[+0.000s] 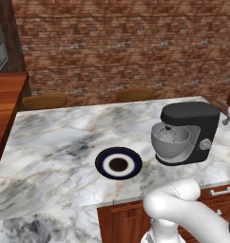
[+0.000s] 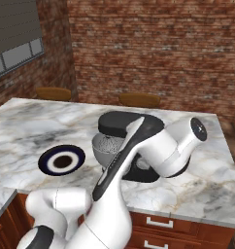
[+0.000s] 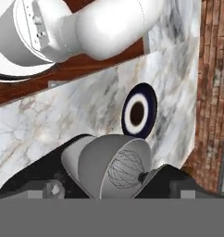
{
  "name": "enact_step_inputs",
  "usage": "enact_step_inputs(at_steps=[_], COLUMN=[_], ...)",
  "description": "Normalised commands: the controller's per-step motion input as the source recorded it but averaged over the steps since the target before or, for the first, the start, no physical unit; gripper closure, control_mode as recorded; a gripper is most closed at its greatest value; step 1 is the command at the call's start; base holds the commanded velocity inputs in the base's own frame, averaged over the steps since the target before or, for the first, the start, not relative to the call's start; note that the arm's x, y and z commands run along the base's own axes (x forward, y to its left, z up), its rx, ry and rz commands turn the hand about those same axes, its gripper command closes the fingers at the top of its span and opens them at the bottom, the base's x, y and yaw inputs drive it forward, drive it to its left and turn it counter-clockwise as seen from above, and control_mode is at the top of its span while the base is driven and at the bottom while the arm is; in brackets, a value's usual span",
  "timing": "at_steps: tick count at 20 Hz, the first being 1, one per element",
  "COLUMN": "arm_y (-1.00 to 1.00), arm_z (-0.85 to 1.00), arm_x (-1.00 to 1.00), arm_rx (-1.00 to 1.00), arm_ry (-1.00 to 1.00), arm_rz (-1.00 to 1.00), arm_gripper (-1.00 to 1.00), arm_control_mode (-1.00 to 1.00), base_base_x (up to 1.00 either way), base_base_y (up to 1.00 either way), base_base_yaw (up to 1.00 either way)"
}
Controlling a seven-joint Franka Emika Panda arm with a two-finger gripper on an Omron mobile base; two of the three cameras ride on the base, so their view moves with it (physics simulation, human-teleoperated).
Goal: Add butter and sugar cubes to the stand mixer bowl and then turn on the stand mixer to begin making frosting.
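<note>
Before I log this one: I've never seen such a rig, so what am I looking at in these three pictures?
It is a rendered kitchen with a white robot arm on a base that can drive. Two pictures come from cameras on that base, behind the arm to its left and right. The third comes from a camera on the hand, looking along the pincer, so it appears rolled sideways.

On the marble counter stands a black stand mixer with a grey metal bowl under its head; the hand view shows a wire whisk inside the bowl. Beside it, apart from it, lies a flat plate with a dark blue rim, a white ring and a dark centre. Two wooden stools stand behind the counter before a brick wall.

The pincer is open and holds nothing.
</note>
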Motion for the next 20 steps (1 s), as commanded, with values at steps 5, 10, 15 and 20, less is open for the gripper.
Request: enact_step_inputs(at_steps=[5, 10, 15, 20], arm_y=[0.0, 0.0, 0.0, 0.01], arm_z=[-0.16, -0.04, -0.24, -0.48], arm_x=[0.0, -0.05, -0.36, -0.42], arm_rx=[-0.2, -0.27, -0.37, -0.32], arm_ry=[-0.39, -0.43, -0.42, -0.34], arm_rz=[0.52, 0.46, 0.31, 0.2], arm_gripper=[-1.0, -1.0, -1.0, -1.0], arm_control_mode=[-1.0, -1.0, -1.0, -1.0], base_base_x=[0.0, 0.0, 0.0, 0.0], base_base_y=[0.0, 0.0, 0.0, 0.0], base_base_yaw=[0.0, 0.0, 0.0, 0.0])
